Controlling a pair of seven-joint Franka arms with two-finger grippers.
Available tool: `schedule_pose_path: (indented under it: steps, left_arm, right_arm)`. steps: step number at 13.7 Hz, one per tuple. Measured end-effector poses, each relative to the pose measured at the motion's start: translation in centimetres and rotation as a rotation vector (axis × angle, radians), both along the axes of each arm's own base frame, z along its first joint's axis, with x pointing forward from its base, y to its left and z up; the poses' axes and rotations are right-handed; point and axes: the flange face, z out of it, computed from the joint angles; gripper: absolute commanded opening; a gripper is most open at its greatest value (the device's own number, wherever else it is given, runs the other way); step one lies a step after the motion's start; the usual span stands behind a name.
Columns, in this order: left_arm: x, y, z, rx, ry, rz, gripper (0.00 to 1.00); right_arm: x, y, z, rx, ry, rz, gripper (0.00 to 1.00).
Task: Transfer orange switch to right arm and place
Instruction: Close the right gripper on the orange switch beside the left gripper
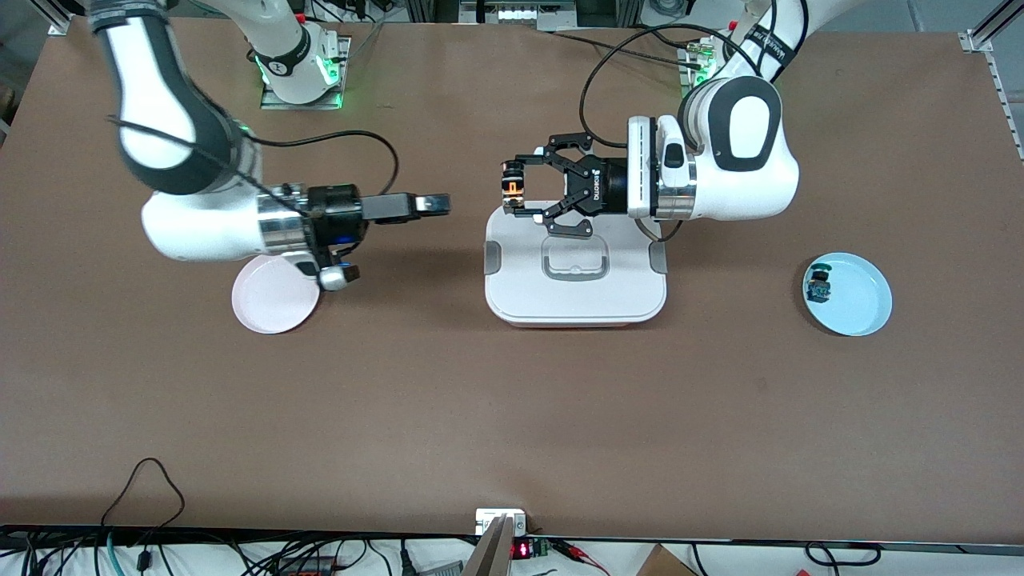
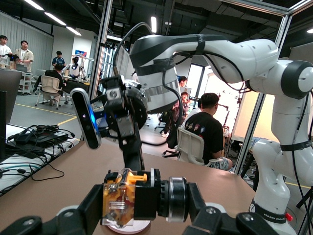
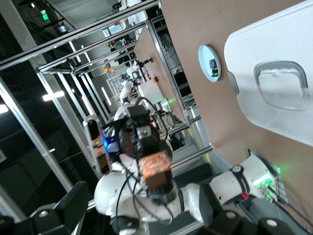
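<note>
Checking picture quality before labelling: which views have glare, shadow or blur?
Front view: even light, soft shadows under both arms, orange switch sharp in the left gripper. Left wrist view: bright ceiling strips, switch crisp, people beyond it soft. Right wrist view: dark, tilted, switch slightly blurred.

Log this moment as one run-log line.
phase: handover pending | left tool: shut on orange switch, over white box | right tool: open, facing switch, apart | pink plate: bare
</note>
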Motion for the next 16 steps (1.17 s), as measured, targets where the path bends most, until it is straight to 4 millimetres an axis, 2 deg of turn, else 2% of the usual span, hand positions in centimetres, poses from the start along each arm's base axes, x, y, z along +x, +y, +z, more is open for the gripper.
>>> schedule_pose_path:
  steps: [2, 4, 8, 12, 16]
  left_arm:
    - [0.0, 0.0, 0.0, 0.000, 0.000, 0.000, 0.00]
    - [0.0, 0.0, 0.0, 0.000, 0.000, 0.000, 0.00]
    - [0.0, 0.0, 0.0, 0.000, 0.000, 0.000, 0.00]
    - [0.0, 0.0, 0.0, 0.000, 0.000, 0.000, 0.00]
    - [0.0, 0.0, 0.0, 0.000, 0.000, 0.000, 0.00]
  right_arm:
    - [-1.0, 2.9, -0.4, -0.039, -0.034, -0.018, 1.00]
    - [-1.4, 4.0, -0.5, -0.034, -0.042, -0.035, 1.00]
    - [-1.1, 4.7, -0.4, 0.078, -0.055, -0.091, 1.00]
    - [-1.1, 5.2, -1.9, 0.082, -0.115, -0.080, 1.00]
    - [-1.5, 5.9, -2.1, 0.086, -0.136, -0.067, 0.99]
